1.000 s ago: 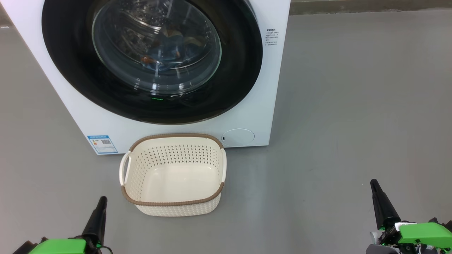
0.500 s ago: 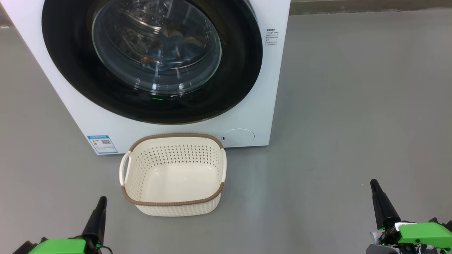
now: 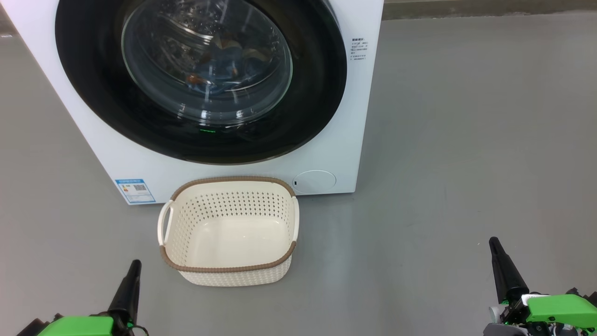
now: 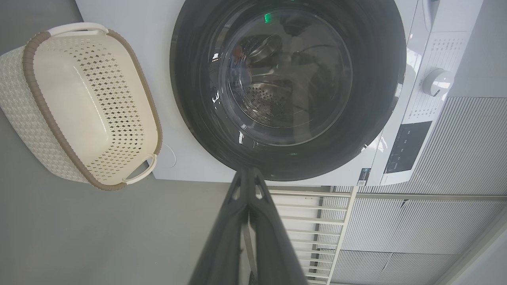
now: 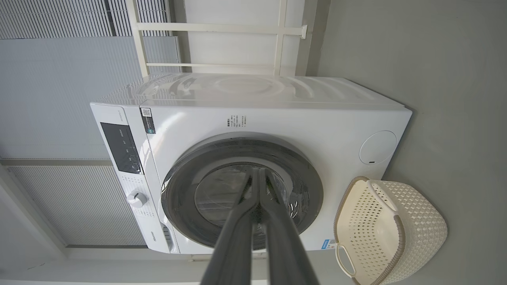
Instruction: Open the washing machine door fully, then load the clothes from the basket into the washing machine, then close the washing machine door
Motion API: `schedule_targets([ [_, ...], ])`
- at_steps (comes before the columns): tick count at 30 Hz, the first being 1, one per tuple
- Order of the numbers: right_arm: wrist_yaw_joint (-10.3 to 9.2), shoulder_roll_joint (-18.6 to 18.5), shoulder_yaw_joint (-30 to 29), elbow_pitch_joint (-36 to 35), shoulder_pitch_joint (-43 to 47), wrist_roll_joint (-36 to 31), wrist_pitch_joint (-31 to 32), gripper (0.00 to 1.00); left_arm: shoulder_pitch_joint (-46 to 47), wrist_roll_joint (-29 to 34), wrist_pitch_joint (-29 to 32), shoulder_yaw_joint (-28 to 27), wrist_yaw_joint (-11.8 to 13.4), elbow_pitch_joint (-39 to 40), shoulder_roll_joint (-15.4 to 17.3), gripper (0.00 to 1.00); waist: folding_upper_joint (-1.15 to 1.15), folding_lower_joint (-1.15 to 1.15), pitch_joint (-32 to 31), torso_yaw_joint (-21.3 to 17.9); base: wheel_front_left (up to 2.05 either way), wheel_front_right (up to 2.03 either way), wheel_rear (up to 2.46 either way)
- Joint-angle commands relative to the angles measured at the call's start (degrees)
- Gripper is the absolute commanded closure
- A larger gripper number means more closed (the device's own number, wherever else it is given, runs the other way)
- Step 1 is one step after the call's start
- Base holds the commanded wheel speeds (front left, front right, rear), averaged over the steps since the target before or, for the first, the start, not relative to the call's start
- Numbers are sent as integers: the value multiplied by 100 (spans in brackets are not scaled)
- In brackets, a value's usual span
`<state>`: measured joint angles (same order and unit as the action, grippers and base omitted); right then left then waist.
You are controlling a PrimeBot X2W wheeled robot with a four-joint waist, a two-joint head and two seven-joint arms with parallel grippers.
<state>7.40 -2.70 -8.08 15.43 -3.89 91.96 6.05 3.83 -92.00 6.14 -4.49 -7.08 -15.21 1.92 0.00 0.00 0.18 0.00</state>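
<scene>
Washing machine (image 3: pixel 361 116): a white front-loader on the grey floor (image 3: pixel 466 140). It has a blue label sticker (image 3: pixel 135 190) at its lower left and a round filter cover (image 3: pixel 315 181) at its lower right.
Washing machine door (image 3: pixel 322 84): closed flush against the front, a glossy black ring around a bulging glass window.
Clothes (image 3: pixel 219 70): blue fabric with orange-brown marks, lying inside the drum and seen through the glass.
Basket (image 3: pixel 233 275): upright on the floor just in front of the machine, below the door, with its bare bottom showing.
Left gripper (image 3: pixel 135 266): fingers pressed together and holding nothing, low at the left, near the basket but apart from it.
Right gripper (image 3: pixel 494 242): closed on nothing, low at the right, well apart from the basket.
</scene>
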Motion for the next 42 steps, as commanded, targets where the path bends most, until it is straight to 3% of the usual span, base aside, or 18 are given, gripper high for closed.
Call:
schedule_targets([
  [1,9,-18,156,-141,-230,21,44,100,236,-17,35,-203,-41,116,101,100,0,0,0,0,0,0,0],
  [42,9,-18,157,-141,-230,21,43,100,237,-14,38,-206,-41,117,98,100,0,0,0,0,0,0,0],
])
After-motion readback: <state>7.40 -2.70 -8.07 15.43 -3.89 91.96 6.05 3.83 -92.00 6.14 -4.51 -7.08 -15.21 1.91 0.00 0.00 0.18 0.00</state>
